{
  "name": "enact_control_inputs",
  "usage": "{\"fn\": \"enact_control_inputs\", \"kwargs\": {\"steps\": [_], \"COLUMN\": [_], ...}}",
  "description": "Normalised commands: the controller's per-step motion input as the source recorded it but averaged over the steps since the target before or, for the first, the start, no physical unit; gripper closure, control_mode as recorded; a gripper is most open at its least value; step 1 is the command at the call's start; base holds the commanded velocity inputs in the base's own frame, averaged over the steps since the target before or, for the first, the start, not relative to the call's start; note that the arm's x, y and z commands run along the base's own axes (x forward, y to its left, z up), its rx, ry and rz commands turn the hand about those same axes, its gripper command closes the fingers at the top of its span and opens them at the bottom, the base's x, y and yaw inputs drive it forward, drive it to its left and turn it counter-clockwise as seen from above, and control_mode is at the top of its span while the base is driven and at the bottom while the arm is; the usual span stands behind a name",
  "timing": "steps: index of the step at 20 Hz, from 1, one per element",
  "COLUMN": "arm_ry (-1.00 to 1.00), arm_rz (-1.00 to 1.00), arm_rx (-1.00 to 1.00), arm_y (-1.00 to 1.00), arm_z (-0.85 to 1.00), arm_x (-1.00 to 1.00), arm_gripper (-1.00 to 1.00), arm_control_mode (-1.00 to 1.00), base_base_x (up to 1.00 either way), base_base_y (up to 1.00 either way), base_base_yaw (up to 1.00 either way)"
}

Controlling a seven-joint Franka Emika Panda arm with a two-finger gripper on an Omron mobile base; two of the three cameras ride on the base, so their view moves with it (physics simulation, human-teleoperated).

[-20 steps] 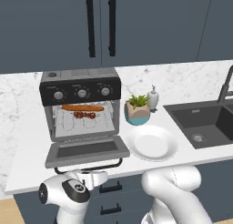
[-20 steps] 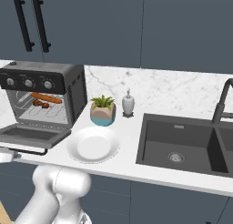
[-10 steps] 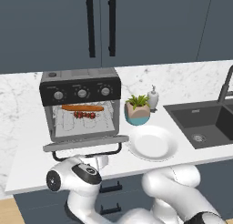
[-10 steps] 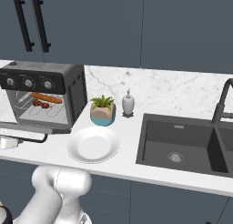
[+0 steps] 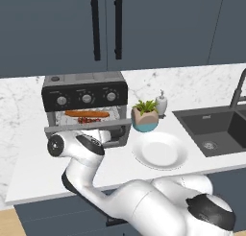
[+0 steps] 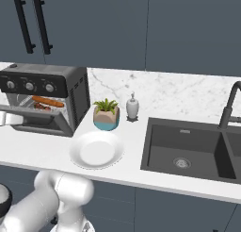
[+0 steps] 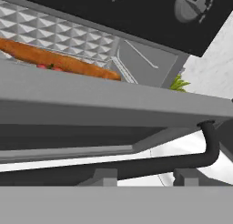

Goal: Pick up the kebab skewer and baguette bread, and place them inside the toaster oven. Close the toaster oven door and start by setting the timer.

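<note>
Door [image 5: 86,128] is sitting part-way up, neither flat nor shut, with its black bar handle [image 7: 136,166] running right above the fingers [image 7: 141,178] in the hand view. Fingers are closing around that handle, one tip [image 7: 102,177] and the other [image 7: 187,176] rising at the bar's near side; can't tell yet whether they're actually clamping it. Bar is the only graspable edge, so the arm is reaching low from in front to swing the panel up.

Loaf [image 5: 87,113] and skewer [image 5: 89,120] are lying inside the oven [image 5: 84,93] on the rack, skewer just nearer than the loaf, both behind the door line, so nothing looks set to foul the closing.

Oven is standing at the left of the worktop [image 5: 43,168]. White plate [image 5: 160,151] is lying bare to its right. Knobs [image 6: 29,86] along the top panel are waiting for the timer step.
</note>
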Motion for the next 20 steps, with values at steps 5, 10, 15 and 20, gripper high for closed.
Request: {"fn": "enact_control_inputs", "kwargs": {"steps": [5,10,15,20], "arm_ry": [0.11,0.09,0.05,0.02], "arm_rz": [0.00,0.01,0.00,0.00], "arm_rx": [0.00,0.00,0.00,0.00], "arm_y": [-0.19,-0.18,-0.16,-0.14], "arm_z": [-0.08,-0.45,-0.63,-0.78], "arm_x": [0.39,0.15,0.29,0.45], "arm_gripper": [-1.00,-1.00,-1.00,-1.00], "arm_control_mode": [-1.00,-1.00,-1.00,-1.00], "base_base_x": [0.00,0.00,0.00,0.00], "base_base_y": [0.00,0.00,0.00,0.00], "base_base_yaw": [0.00,0.00,0.00,0.00]}}
